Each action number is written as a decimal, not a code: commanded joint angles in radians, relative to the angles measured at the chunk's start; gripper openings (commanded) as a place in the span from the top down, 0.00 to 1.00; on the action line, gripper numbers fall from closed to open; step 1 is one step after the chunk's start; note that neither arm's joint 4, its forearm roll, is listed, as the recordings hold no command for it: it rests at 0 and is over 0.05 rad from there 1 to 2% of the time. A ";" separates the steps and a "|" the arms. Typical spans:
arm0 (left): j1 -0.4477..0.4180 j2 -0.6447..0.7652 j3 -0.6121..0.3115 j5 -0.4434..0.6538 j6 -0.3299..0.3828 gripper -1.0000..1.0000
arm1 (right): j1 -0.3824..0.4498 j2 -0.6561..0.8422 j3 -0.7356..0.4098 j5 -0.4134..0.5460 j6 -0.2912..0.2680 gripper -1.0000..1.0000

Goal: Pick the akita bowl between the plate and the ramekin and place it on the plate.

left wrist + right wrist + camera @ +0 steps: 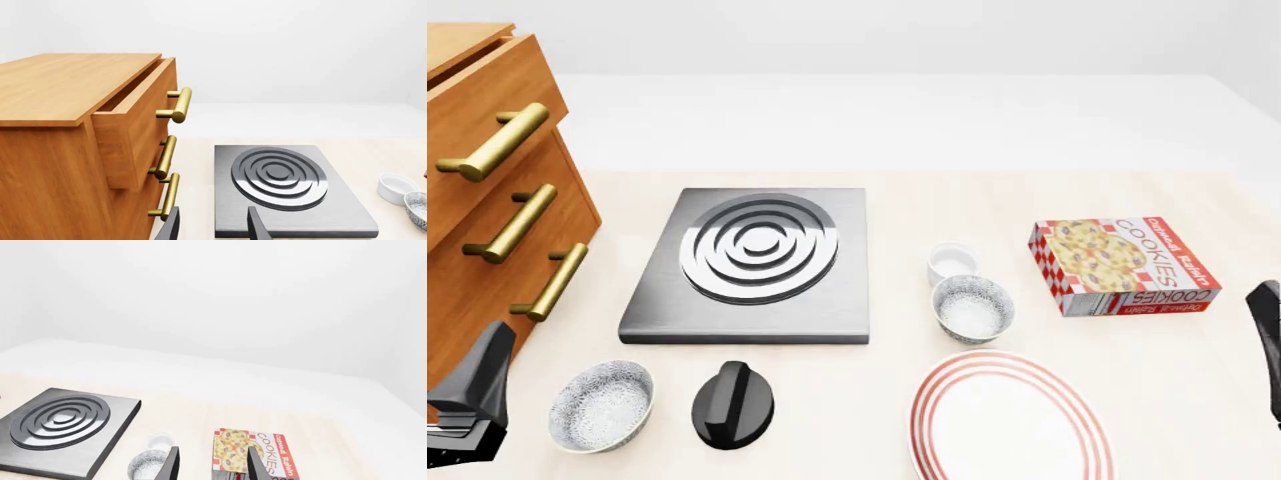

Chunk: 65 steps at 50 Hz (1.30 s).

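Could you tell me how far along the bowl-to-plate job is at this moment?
Nothing looks done yet: the akita bowl sits on the table between the ramekin and the plate, which carries nothing. Nothing is in hand either: the left hand and right hand are open and away from the bowl. Reaching, grasping, lifting and placing all remain.

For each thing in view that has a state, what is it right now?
akita bowl: upright, empty, on the table between ramekin and plate
ramekin: upright, empty
plate: flat, nothing on it
second speckled bowl: upright, empty
cabinet top drawer: pulled partly open
cookie box: lying flat, closed
left gripper: open, holding nothing
right gripper: open, holding nothing
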State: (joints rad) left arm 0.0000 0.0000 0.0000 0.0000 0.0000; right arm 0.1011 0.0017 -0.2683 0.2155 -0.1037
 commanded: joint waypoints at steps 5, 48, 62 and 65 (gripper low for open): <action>0.000 0.000 0.000 0.000 0.000 0.00 | 0.128 0.124 -0.419 0.253 -0.061 0.00; 0.000 0.000 0.000 0.000 0.000 0.00 | 0.293 0.924 -0.989 0.705 0.164 0.00; 0.000 0.000 0.000 0.000 0.000 0.00 | 0.261 1.024 -0.943 0.697 0.249 0.00; 0.000 0.000 0.000 0.000 0.000 0.00 | 0.243 1.056 -0.911 0.679 0.245 0.00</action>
State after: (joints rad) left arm 0.0000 0.0000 0.0000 0.0000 0.0000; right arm 0.3687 0.9627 -1.2141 0.9005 0.1038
